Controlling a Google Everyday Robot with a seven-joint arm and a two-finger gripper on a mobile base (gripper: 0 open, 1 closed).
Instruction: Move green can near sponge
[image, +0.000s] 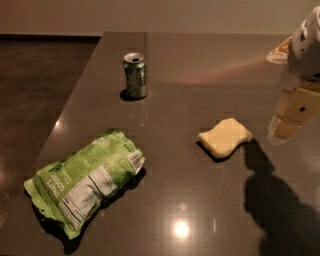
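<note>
The green can (135, 75) stands upright near the far left of the dark table, green and white sides, silver top. The pale yellow sponge (225, 137) lies flat right of the table's middle, well apart from the can. My gripper (291, 119) hangs at the right edge of the view, to the right of the sponge and above the table, far from the can. Nothing shows in it.
A large crinkled green snack bag (85, 180) lies at the near left of the table (200, 60). The table's left edge runs diagonally beside a dark floor. A pale finger of my gripper shows at the far right.
</note>
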